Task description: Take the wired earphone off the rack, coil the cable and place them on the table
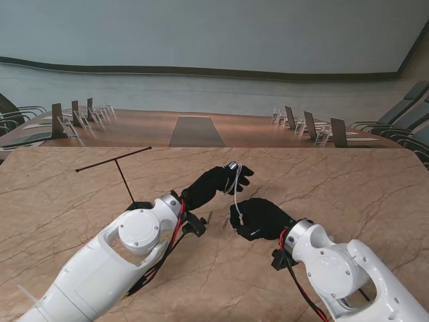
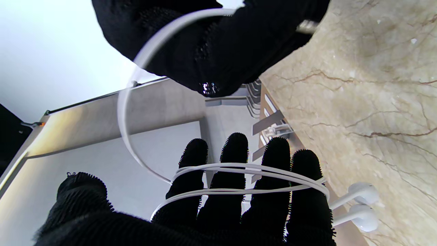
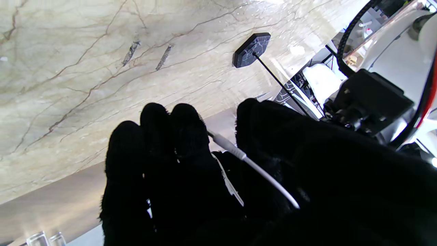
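Right of the bare rack (image 1: 114, 171), the cable (image 2: 245, 179) loops the left hand (image 1: 216, 182)'s spread fingers (image 2: 234, 157). The right hand (image 1: 260, 218) pinches the plug end (image 3: 227, 145); slack there could let loops slide off.

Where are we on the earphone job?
Done: earphone is off the rack. In hand: cable is looped several times round the left hand fingers; right hand pinches the plug end. Left: finish the last turn, set coil on the table.
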{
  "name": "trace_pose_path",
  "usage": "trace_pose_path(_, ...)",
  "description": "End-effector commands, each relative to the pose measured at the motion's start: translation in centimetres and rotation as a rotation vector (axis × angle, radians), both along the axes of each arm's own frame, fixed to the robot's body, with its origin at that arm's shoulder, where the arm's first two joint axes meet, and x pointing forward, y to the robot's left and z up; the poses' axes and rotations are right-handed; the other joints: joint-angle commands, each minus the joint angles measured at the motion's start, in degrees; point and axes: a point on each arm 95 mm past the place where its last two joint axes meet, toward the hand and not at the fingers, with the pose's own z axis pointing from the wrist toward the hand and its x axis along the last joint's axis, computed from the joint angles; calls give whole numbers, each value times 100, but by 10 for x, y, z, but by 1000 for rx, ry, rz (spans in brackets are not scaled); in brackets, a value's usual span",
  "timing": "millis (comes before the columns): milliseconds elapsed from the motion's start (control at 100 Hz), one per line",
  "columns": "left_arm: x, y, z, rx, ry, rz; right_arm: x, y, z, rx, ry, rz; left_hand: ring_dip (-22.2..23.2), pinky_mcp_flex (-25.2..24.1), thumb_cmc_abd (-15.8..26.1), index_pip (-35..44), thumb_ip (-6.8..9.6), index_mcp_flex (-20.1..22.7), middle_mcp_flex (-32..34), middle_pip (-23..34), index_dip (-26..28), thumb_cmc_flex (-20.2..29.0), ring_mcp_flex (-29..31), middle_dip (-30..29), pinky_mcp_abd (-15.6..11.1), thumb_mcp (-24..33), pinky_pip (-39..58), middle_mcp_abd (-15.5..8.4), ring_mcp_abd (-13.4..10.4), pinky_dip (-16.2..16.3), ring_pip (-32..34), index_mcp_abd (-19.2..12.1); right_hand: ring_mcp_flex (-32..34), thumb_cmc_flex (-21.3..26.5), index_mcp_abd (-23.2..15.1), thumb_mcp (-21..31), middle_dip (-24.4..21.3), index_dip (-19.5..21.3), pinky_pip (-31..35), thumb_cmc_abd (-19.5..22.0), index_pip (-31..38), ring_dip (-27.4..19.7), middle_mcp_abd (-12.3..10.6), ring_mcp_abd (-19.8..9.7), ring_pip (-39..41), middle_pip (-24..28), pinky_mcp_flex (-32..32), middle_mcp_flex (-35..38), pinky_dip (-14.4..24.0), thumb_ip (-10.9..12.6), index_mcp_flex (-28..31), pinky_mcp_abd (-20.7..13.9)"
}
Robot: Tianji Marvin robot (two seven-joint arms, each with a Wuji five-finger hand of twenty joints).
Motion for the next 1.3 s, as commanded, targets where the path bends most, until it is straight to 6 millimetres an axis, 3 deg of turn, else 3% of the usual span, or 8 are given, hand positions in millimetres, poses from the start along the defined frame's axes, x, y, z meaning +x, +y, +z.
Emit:
trace_pose_path(0,-1,-4,2,-13,-2,-6,-3,1,-8,12,21,-8,-62,-41,-11,8,-64,1,41,-156,48,33,-46,-60,-78,-37,-89,-198,-209,-79,-19,-331,-235,158,-477,-89,-60,-74,-86,260,475,-25,423,-73,-64,-19,-164,-319,-82,-4,-239,-286)
trace_pose_path(600,-4,-8,5,-36,-1,-20,5,15,-37,12,143,-14,-151,-3,-2,-2,-64,9,46,-187,52,36,-37,-149,-193,-41,-152,-211,-264,-126,-70,-316,-971,19,-420,-707,-207,-430,-322,710,273,-126,261,-282,-397,-330,-622,-1070,-196,-35,-805,-676)
trace_pose_path(860,-7,-7,6,-42,-9,-24,7,12,-45,-8,171,-23,-181,6,-18,4,-62,38,67,-180,51,63,-19,-184,-189,-36,-182,-194,-257,-144,-67,-315,-1751,-288,-416,-1502,-454,-1062,-733,1147,-117,-408,-264,-793,-1008,-957,-1122,-2217,-241,29,-1925,-1138)
trace_pose_path(940,-8,-7,6,-43,-6,-26,8,12,-48,-12,182,-28,-190,4,-12,-2,-63,33,63,-186,48,66,-34,-196,-199,-35,-188,-202,-260,-147,-76,-319,-1905,-523,-338,-1870,-603,-1292,-922,1564,-646,-541,-475,-909,-1268,-1317,-1220,-2555,-255,143,-2179,-1216)
trace_pose_path(980,-9,-8,5,-44,-4,-27,8,11,-49,-16,192,-28,-195,5,-17,-1,-64,38,60,-194,48,64,-35,-205,-197,-39,-189,-208,-260,-148,-78,-316,-2027,-638,-357,-2196,-680,-1254,-1086,1866,-998,-613,-627,-998,-1408,-1504,-1325,-2814,-268,293,-2401,-1305)
trace_pose_path(1030,-9,-9,5,-46,-2,-28,8,10,-51,-19,201,-30,-204,0,-19,1,-64,45,63,-203,49,65,-45,-217,-201,-39,-193,-216,-272,-150,-89,-323,-2150,-730,-406,-2667,-760,-612,-1280,2107,-1439,-694,-762,-1098,-1577,-1671,-1414,-3090,-251,615,-2668,-1379)
trace_pose_path(1170,-9,-10,6,-52,-4,-30,8,7,-55,-33,224,-29,-242,-3,-13,2,-64,49,80,-234,48,66,-38,-265,-202,-38,-202,-273,-307,-154,-126,-337,-2369,-937,-807,-3323,-901,-774,-1655,2280,-1576,-827,-1078,-1347,-2025,-1941,-1591,-3739,-322,316,-3831,-1534)
trace_pose_path(1290,-9,-10,8,-56,-9,-32,8,2,-58,-47,232,-32,-279,4,-7,11,-62,67,130,-234,50,71,-25,-309,-217,-35,-201,-312,-342,-155,-156,-340,-2546,-1216,-877,-4024,-1100,-1684,-1915,2390,-2975,-878,-1261,-1515,-2295,-2291,-1693,-4029,-295,75,-3896,-1697)
